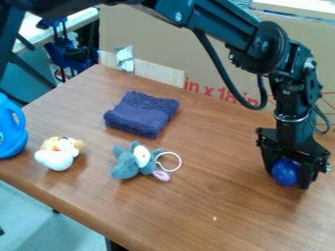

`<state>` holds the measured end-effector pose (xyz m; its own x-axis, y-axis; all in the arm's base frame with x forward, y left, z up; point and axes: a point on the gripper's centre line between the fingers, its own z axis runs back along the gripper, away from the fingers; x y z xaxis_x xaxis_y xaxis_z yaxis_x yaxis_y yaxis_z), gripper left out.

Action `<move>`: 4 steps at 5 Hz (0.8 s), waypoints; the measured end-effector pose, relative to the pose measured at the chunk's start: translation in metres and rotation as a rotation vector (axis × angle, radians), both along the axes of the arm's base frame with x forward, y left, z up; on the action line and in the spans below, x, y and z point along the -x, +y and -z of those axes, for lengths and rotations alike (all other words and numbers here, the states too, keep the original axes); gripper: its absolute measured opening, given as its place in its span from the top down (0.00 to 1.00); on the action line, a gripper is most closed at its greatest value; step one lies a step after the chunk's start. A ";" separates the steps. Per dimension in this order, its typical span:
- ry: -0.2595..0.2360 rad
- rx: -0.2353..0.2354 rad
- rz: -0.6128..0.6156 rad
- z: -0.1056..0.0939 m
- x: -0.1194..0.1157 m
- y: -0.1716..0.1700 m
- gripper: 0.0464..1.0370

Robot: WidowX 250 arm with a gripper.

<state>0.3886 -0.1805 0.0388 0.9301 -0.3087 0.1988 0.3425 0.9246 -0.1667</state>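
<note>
1. Blue ball [284, 171], smooth and shiny: in the camera view, it is between the two fingers of the black gripper [286, 177], to the right of the folded towel [142, 115] and nearer to the viewer. The gripper points down and it is pinching this ball, with one finger at each side. If the ball touches the table [196, 211], I cannot tell.

2. The robot arm [222, 24] passes behind and above the towel, from the upper left, and then it bends down to the gripper.

3. The towel is dark purple-blue, and it lies flat on the brown wooden table.

4. Just in front of the towel there is a grey plush toy [126, 164]. It has a pink ear [161, 175], and a white ring [171, 169] is at its right side.

5. To the left of the towel, and nearer to the viewer, lies a white and tan plush toy [56, 159]. Farther left stands a blue plastic container [8, 135] with a handle, partly cut by the view's edge.

6. Behind the towel stands a cardboard sheet [147, 37] with red print.
</note>
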 end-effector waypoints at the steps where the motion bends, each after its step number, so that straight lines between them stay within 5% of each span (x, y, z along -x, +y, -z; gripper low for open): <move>1: -0.017 0.016 0.000 0.000 0.001 -0.001 0.19; 2: -0.011 0.010 -0.002 -0.001 0.017 0.003 0.19; 3: -0.073 0.005 -0.016 -0.031 0.041 0.014 0.19; 4: -0.074 0.035 -0.096 -0.035 0.077 0.031 0.19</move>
